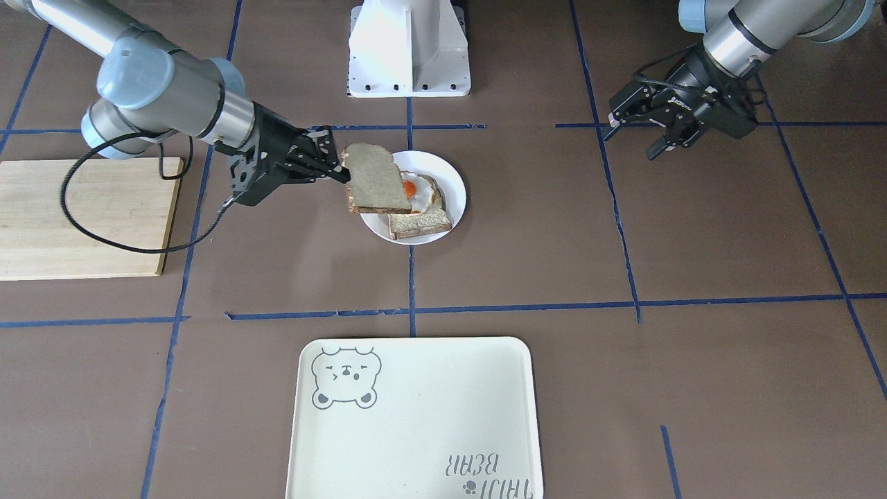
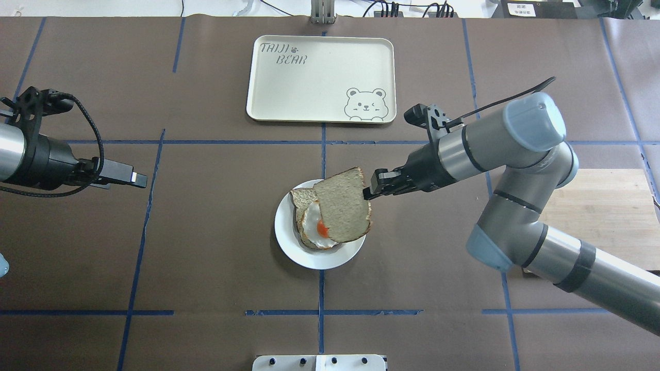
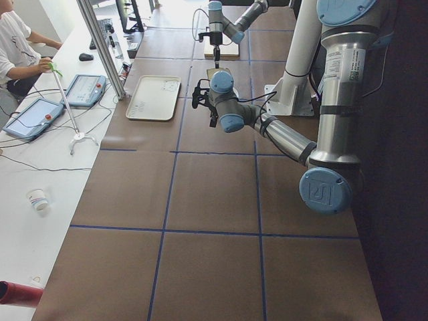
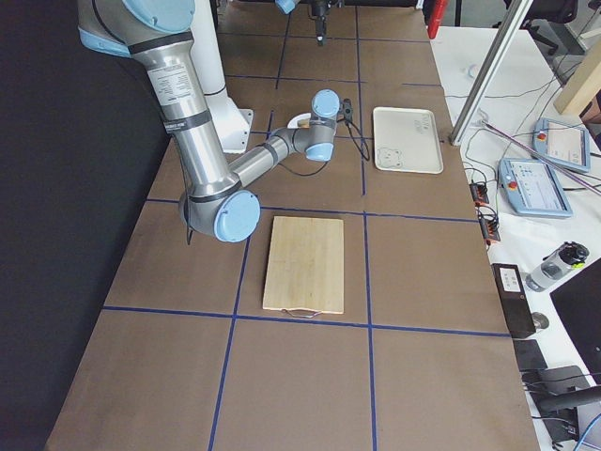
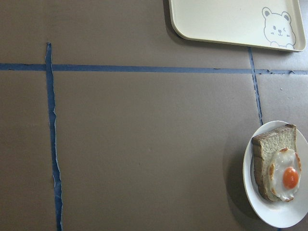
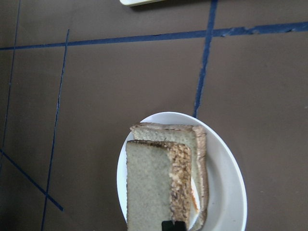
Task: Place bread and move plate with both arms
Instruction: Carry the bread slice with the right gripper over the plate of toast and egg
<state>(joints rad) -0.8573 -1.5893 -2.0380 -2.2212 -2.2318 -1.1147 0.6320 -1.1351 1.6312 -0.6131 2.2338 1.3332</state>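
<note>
Two slices, one plate (image 2: pixel 290 248): right gripper (image 2: pixel 367 193) pinches the bread (image 2: pixel 343 206) over the egg-topped slice (image 2: pixel 303 198); left gripper (image 1: pixel 629 144) spread, well apart.

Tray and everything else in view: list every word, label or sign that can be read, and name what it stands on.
"TAIJI BEAR": on the cream tray, in the corner opposite its bear drawing.
Too blurred to read: white lettering on the left hand.
Too small to read: the white label at the overhead view's top right.
</note>
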